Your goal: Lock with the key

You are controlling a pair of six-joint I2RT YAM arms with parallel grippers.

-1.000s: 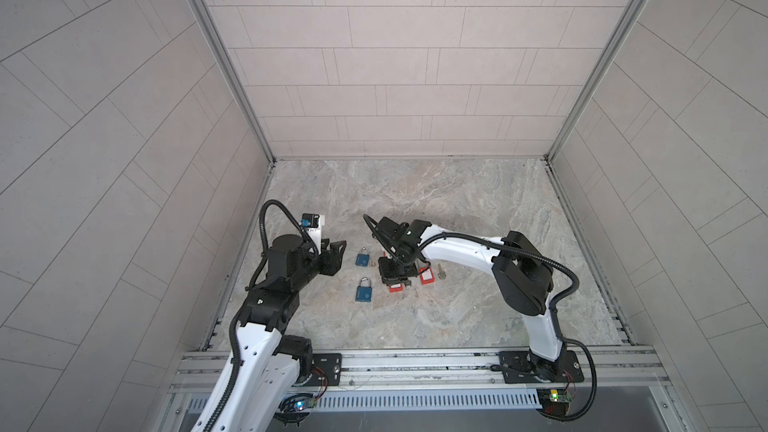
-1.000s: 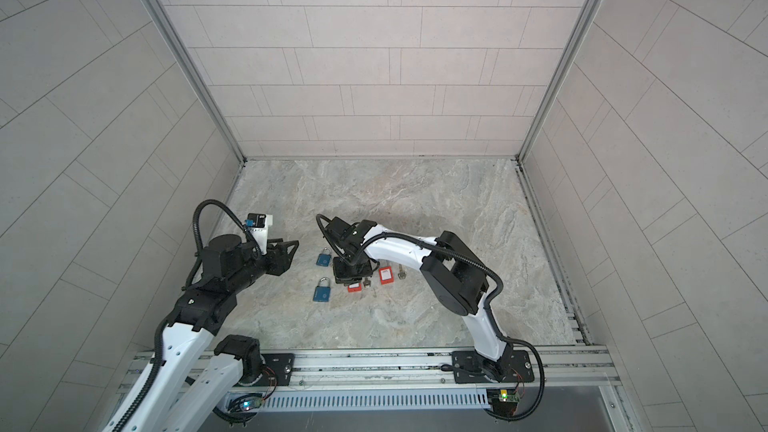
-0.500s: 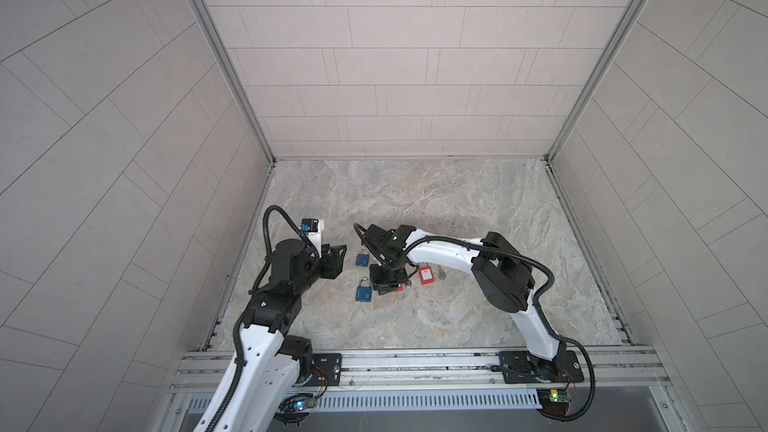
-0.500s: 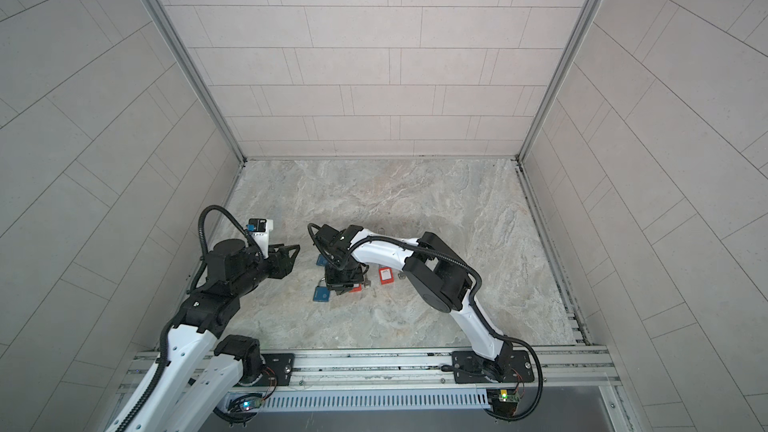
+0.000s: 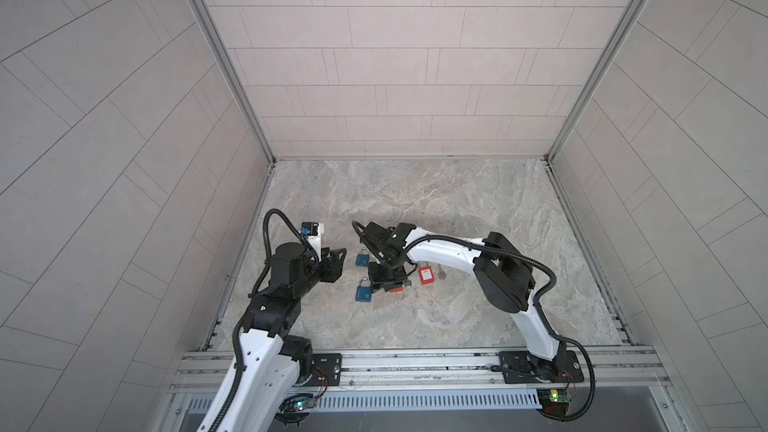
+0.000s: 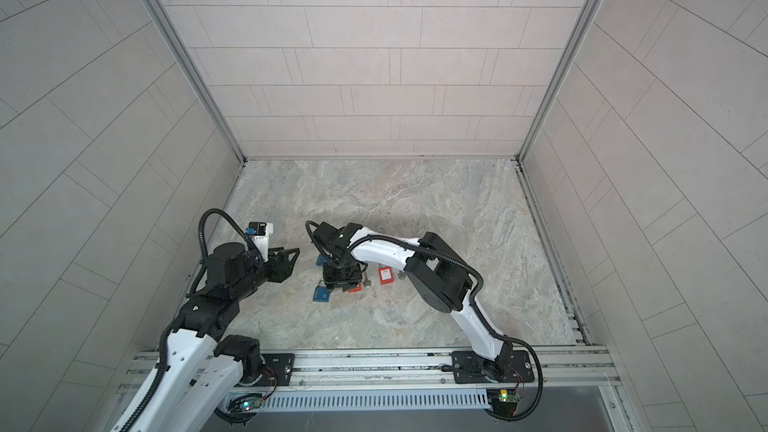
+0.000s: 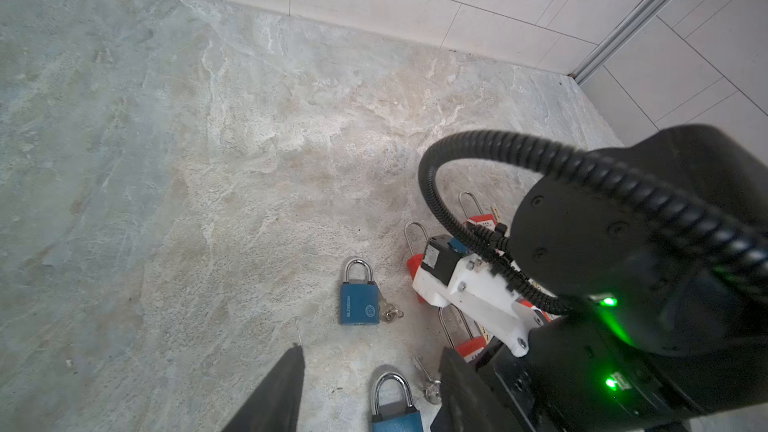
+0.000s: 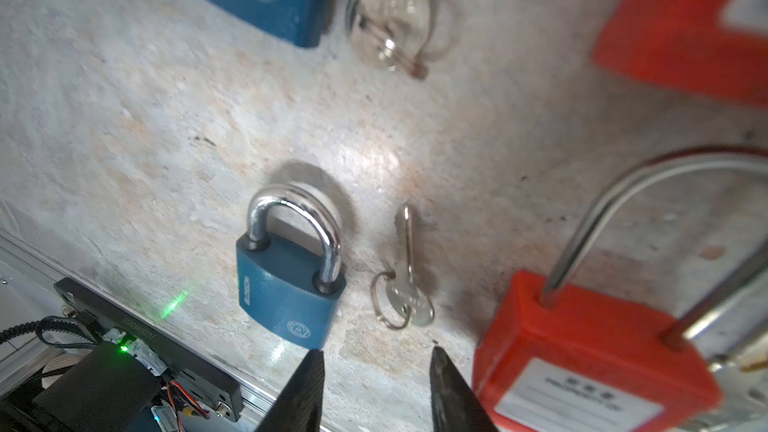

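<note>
Low and just left of centre in a top view, the blue padlock (image 5: 363, 289) lies on the surface (image 5: 457, 209), and the right wrist view shows the key (image 8: 406, 280) flat between it and a red padlock (image 8: 582, 367). The right end effector (image 8: 374, 351) hovers close to the key's head, fingers spread and empty. It seems best to straddle that head, descend to the stone, then pinch without nudging either lock. The left end effector (image 7: 372, 347), also spread, hangs nearby.

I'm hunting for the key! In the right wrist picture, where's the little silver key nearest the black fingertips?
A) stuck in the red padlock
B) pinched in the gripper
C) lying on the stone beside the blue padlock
C: the small silver key lies flat on the marbled stone tabletop beside the blue metal padlock.
</note>
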